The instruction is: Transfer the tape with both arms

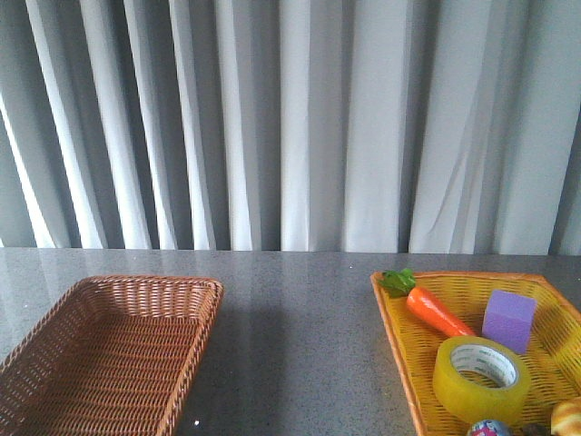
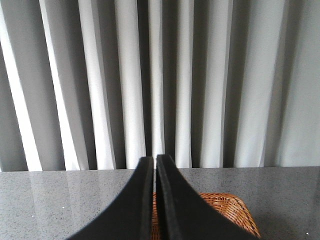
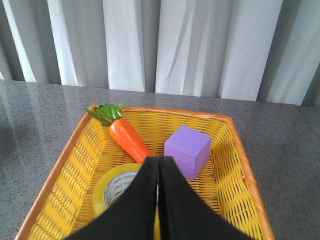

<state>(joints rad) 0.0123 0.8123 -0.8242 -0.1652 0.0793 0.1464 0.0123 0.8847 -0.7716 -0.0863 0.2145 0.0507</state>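
Observation:
The yellow tape roll (image 1: 481, 379) with a white printed core lies flat in the yellow basket (image 1: 396, 334) at the right. In the right wrist view the tape (image 3: 111, 186) is partly hidden behind my right gripper (image 3: 158, 161), which is shut and empty above the basket. My left gripper (image 2: 154, 160) is shut and empty above the near end of the brown wicker basket (image 2: 227, 207). Neither arm shows in the front view.
The yellow basket also holds a toy carrot (image 1: 434, 308) with green leaves, a purple cube (image 1: 508, 319), and small items at its front edge (image 1: 488, 428). An empty brown wicker basket (image 1: 109, 356) stands at the left. Grey curtains hang behind the grey table (image 1: 300, 345).

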